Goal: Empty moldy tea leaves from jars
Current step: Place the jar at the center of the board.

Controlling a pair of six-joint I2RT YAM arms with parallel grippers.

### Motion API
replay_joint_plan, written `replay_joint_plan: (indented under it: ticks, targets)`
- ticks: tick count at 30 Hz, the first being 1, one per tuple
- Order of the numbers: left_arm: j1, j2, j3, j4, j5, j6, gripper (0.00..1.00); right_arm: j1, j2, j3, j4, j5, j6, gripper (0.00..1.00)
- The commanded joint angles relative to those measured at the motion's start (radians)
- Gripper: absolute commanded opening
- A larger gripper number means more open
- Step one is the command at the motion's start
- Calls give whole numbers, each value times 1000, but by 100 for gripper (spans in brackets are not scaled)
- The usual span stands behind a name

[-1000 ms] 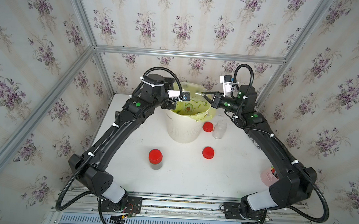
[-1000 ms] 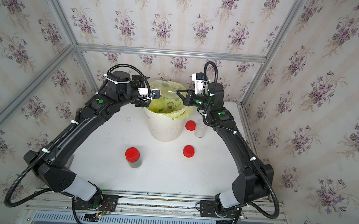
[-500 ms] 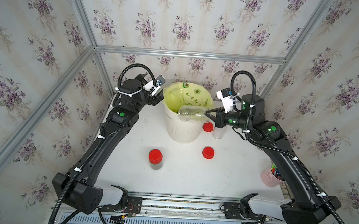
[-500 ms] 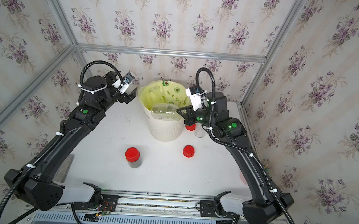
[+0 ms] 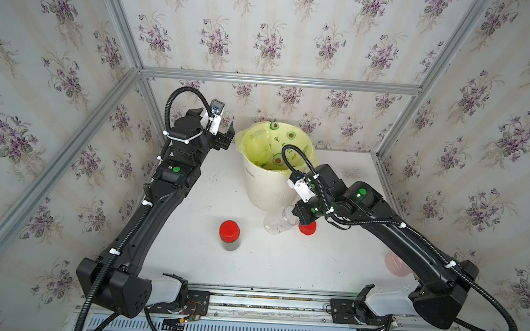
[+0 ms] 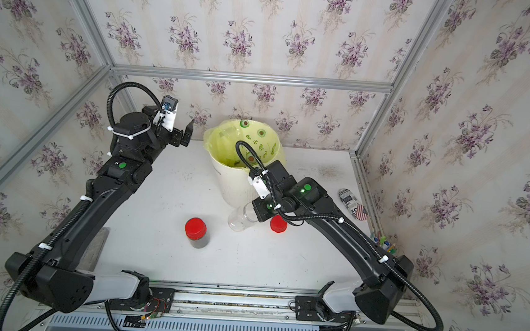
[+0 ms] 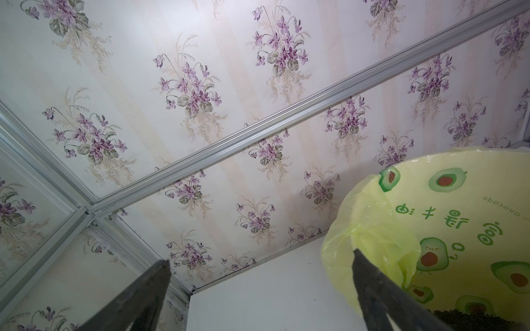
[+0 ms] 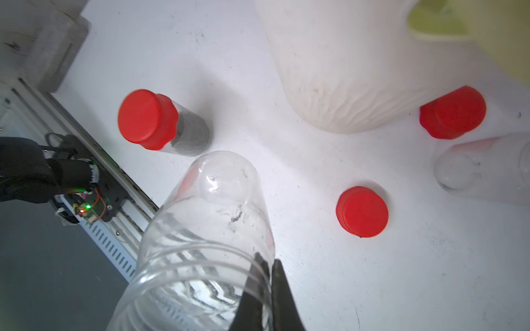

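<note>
My right gripper (image 8: pixel 265 260) is shut on the rim wall of an empty clear jar (image 8: pixel 206 229), one finger inside and one outside. The jar (image 5: pixel 277 220) hangs tilted low over the table in front of the white bin (image 5: pixel 268 189). A closed jar (image 5: pixel 230 233) with a red lid holds dark tea leaves (image 8: pixel 192 134) and stands further forward. Another empty jar (image 8: pixel 484 169) stands lidless by the bin. Two loose red lids (image 8: pixel 362 211) (image 8: pixel 453 111) lie on the table. Tea leaves (image 7: pixel 473 315) lie in the bin's liner. My left gripper (image 5: pixel 225 137) is open and empty, left of the bin rim.
The bin's yellow-green liner (image 7: pixel 459 215) has avocado prints. A pink cup (image 5: pixel 395 264) stands at the right edge behind my right arm. A grey block (image 6: pixel 93 249) sits at the table's left edge. The back wall is close behind the bin.
My right arm has carried the empty jar from over the bin down to the table in front of it. My left gripper has drawn back from the bin's mouth to its left, still open.
</note>
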Motion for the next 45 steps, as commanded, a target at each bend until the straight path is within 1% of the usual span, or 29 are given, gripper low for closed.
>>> replay_joint_plan:
  ticks: [1, 4, 7, 14, 19, 22, 27, 33, 38, 41, 43, 45]
  targets:
    - [-1, -10, -10, 24, 11, -29, 99, 19, 28, -5, -60, 92, 44, 0]
    - [-2, -16, -21, 23, 4, -25, 99, 38, 67, -24, -62, 146, 76, 0]
    - [-1, -20, -27, 21, -5, -20, 99, 46, 111, -46, -46, 161, 90, 0]
    - [0, -21, -28, 20, -14, -17, 99, 49, 135, -104, 57, 216, 134, 0]
    - [0, -15, -23, 14, 14, -25, 100, 49, 154, -157, 112, 206, 140, 0]
    - [-1, -13, -21, 8, 20, -28, 99, 49, 191, -156, 103, 223, 142, 0]
    - [-1, -12, -21, 5, 21, -25, 99, 49, 205, -167, 134, 212, 133, 0]
    - [-1, -10, -17, 1, 23, -17, 99, 49, 205, -181, 143, 224, 128, 11]
    - [-1, -9, -16, 0, 31, -19, 99, 49, 204, -185, 142, 221, 125, 12]
    - [-1, -10, -15, -2, 36, -19, 100, 49, 199, -182, 145, 213, 125, 16]
    - [-1, -10, -15, -2, 38, -16, 99, 49, 188, -175, 147, 208, 125, 20]
    - [-1, -9, -15, -3, 38, -16, 99, 49, 172, -165, 147, 199, 123, 29]
